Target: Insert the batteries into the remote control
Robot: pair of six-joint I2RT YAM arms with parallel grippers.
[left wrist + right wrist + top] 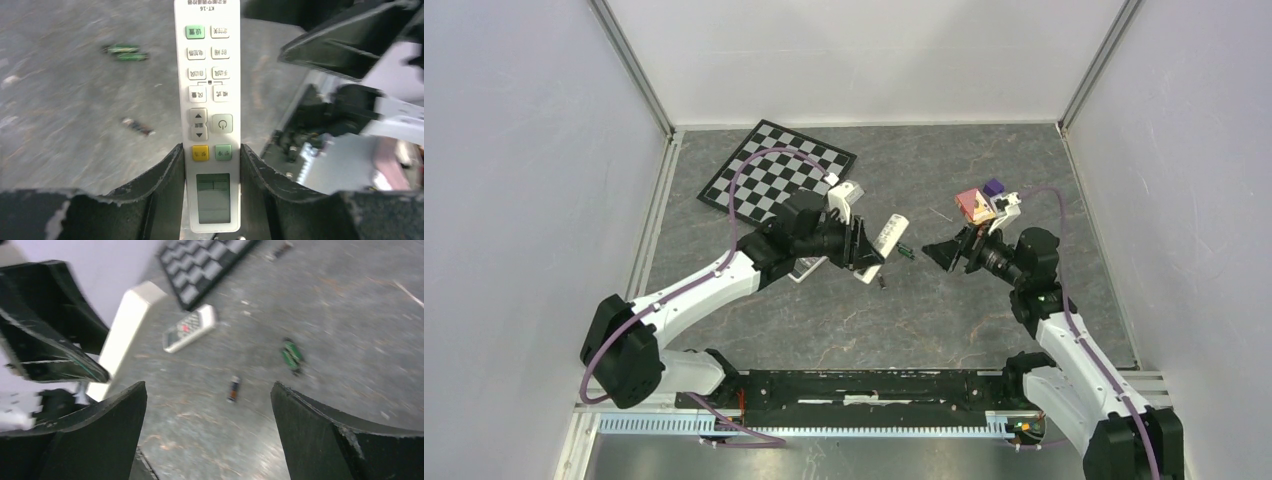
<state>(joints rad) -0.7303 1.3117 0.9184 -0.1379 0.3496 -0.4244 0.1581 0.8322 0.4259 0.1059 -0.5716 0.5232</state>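
My left gripper point(864, 252) is shut on a long white remote point(890, 238) and holds it above the table. In the left wrist view the remote point(210, 90) shows button side up between the fingers point(165, 175). Two green batteries point(906, 250) lie side by side just right of the remote's tip and also show in the left wrist view point(125, 52). A dark battery point(882, 283) lies nearer, alone. My right gripper point(939, 252) is open and empty, facing the remote. In the right wrist view the dark battery point(233, 389) and the green batteries point(291, 356) lie ahead of the open fingers.
A second, smaller remote point(190, 329) lies on the table under the left arm point(804, 268). A checkerboard point(779, 170) lies at the back left. Coloured blocks point(979, 203) sit behind the right wrist. A thin pale stick point(941, 214) lies near them.
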